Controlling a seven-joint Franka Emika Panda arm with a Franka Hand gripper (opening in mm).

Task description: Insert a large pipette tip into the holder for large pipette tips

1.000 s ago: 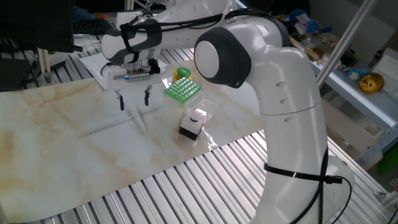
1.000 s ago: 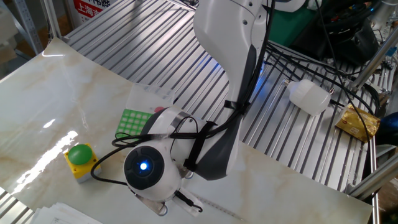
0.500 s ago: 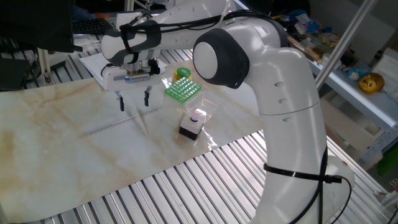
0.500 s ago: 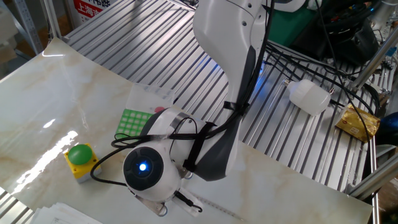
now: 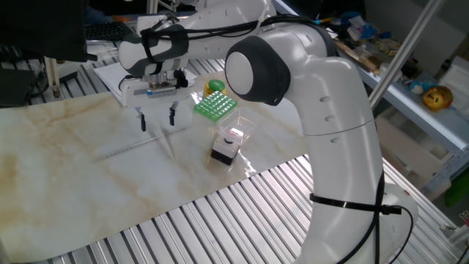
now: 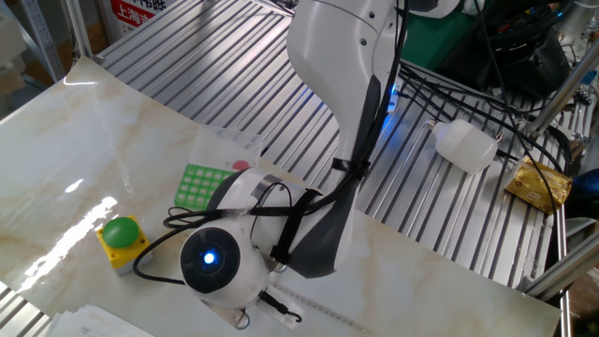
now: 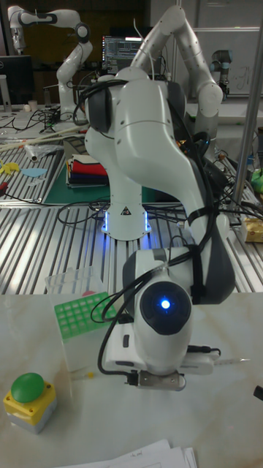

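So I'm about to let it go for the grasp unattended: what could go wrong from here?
The tip lies flat on the table, thin and pale, so the open gripper above it could close beside it or flick it away. A second slim piece lies close by and could be taken instead. The rack and the boxed item crowd the carry path.

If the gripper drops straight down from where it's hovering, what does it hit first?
Probably the large pipette tip lying on the marble tabletop. The open gripper points down with the tip's upper end roughly between its fingers, though depth is uncertain. It may meet bare tabletop instead.
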